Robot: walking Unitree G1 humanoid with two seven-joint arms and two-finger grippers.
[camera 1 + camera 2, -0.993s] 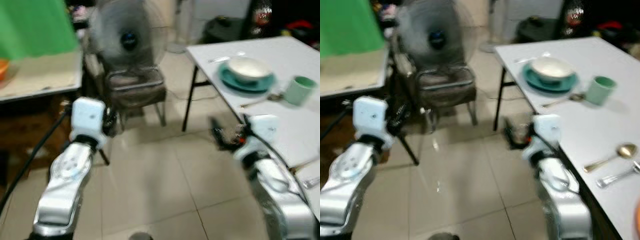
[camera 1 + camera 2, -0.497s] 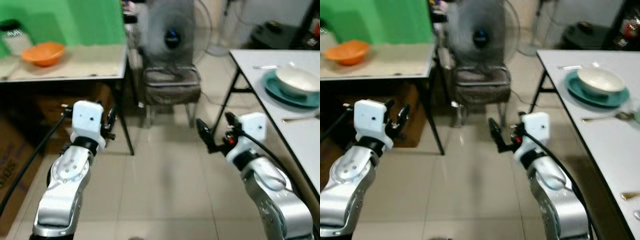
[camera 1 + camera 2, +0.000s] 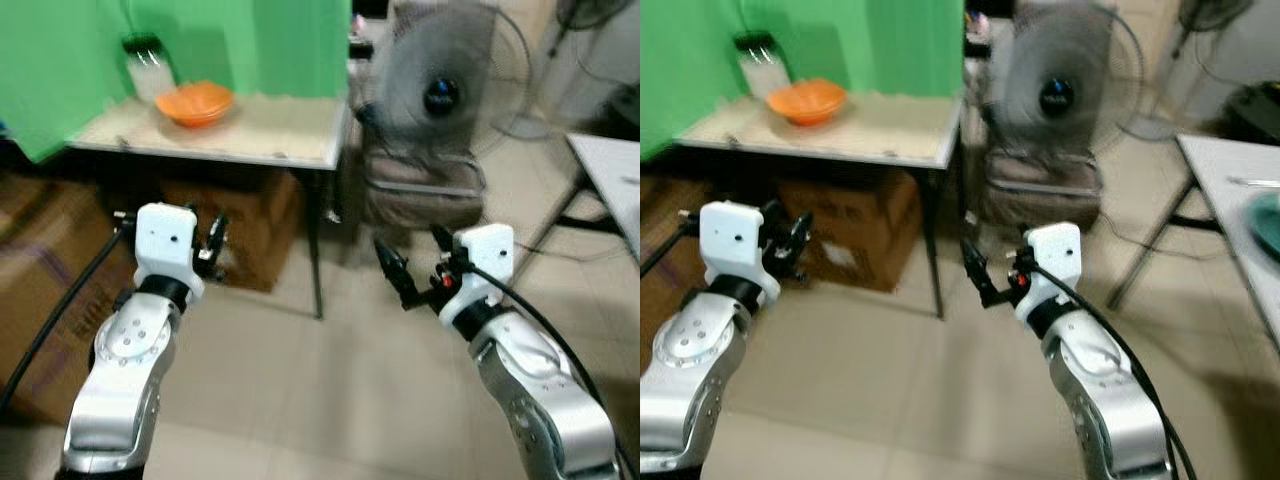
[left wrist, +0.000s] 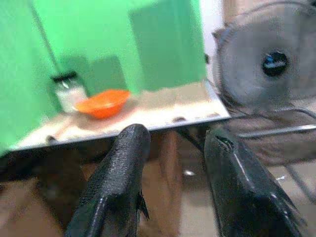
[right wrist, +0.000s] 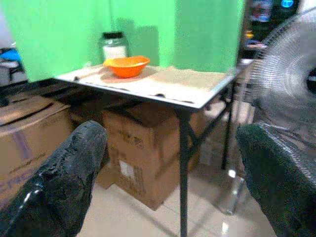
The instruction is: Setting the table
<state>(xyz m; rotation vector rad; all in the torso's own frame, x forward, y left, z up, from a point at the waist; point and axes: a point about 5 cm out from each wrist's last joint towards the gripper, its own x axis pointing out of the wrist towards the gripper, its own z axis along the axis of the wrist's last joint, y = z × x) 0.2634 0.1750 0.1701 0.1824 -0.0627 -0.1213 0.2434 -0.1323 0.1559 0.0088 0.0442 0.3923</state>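
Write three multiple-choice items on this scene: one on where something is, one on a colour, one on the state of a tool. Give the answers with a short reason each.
1. Where is the jar with the dark lid?
A. On the side table, behind the bowl, against the green backdrop
B. On the floor beside the fan
C. Inside a cardboard box

2. What colour is the bowl on the side table?
A. White
B. Orange
C. Teal

3. How is the right tool?
A. Shut on a spoon
B. Shut on the bowl
C. Open and holding nothing

Answers:
1. A: the jar stands on the side table just behind the bowl, with the green backdrop behind it.
2. B: the bowl is plainly orange.
3. C: the right tool has its fingers wide apart with only floor and boxes between them.
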